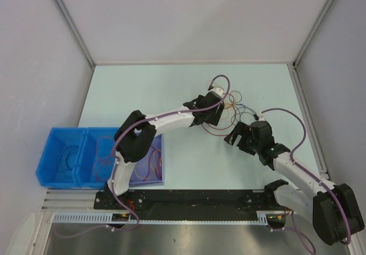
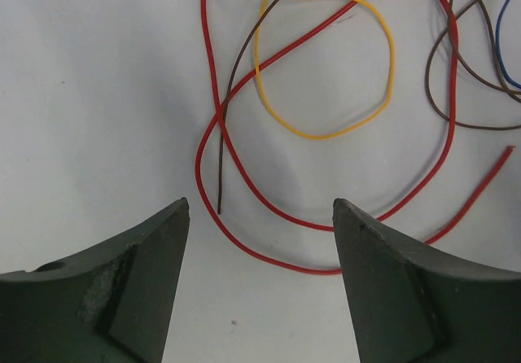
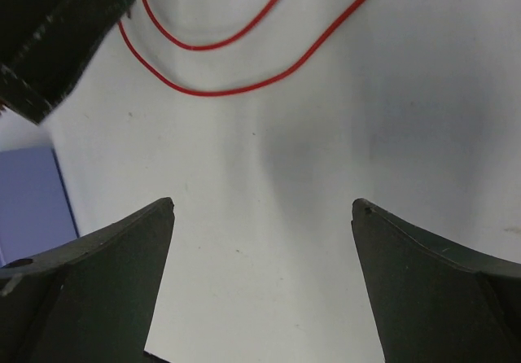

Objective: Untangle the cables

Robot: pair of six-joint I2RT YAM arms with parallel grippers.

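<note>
- Far left on the table (image 1: 171, 89), blue bins (image 1: 57, 140) and a purple tray (image 1: 150, 182) hold a few loops, probably strands already sorted. My left arm covers part of the tray, so no count.
- My left pincer (image 2: 260, 208) hangs low over the cables (image 1: 231, 103) mid-table, jaws wide, nothing held. A red cable (image 2: 207, 29) bends between the fingers; I judge I'm placed to pick that strand.
- A yellow cable (image 2: 326, 137) and a brown cable (image 2: 224, 151) cross the red one. A blue cable (image 2: 506, 70) is cut off at the frame edge.
- My right pincer (image 3: 262, 208) sits just beside the heap, wide open, empty, over bare table, likely ready to take a loose end.
</note>
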